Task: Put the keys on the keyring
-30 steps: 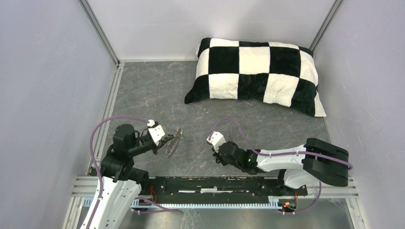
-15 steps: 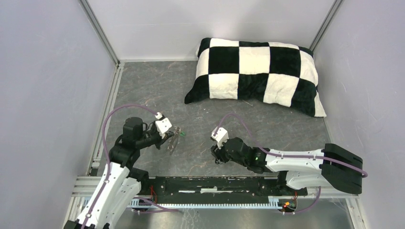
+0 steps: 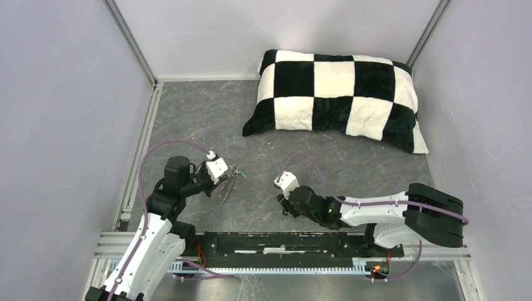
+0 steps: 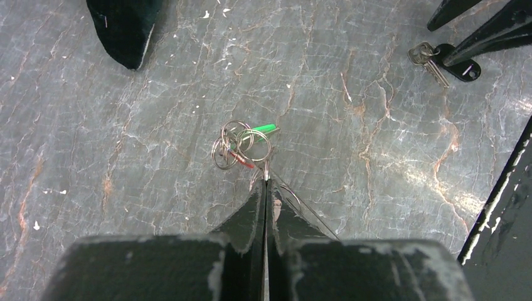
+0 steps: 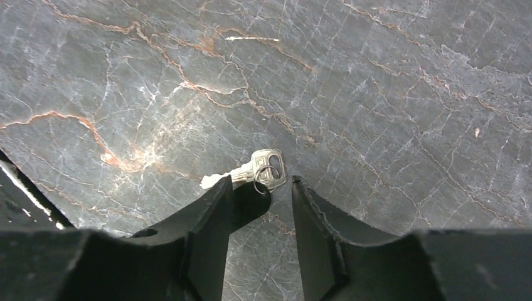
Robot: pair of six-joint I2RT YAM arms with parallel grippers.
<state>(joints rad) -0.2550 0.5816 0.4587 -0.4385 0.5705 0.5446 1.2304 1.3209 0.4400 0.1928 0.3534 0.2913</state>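
Keyring (image 4: 240, 145): a cluster of thin wire rings over the dark marbled table top (image 3: 207, 113), near its left front. Whether it rests on the surface or hangs just above it, I cannot tell. A green tag (image 4: 262, 130) and a red tag (image 4: 243, 160) sit threaded among the rings. Whether there are any metal keys on them, I cannot make out.

Left gripper (image 4: 265, 183): jaws pressed fully together, pinching a thin wire loop of the keyring at the very fingertips.

Black-tagged key (image 5: 266, 169): a silver key with its own small ring, joined to a black oblong tag (image 4: 463, 68). It lies flat on the table, well apart from the keyring and to its right, not on it.

Right gripper (image 5: 262, 183): jaws parted with a clear gap, holding nothing. The tips are down at the table, the key's head lies just ahead of the gap, and the black oblong tag is partly under one finger.

Checked pillow (image 3: 335, 97): black and white, at the far right of the table, well apart from both arms.
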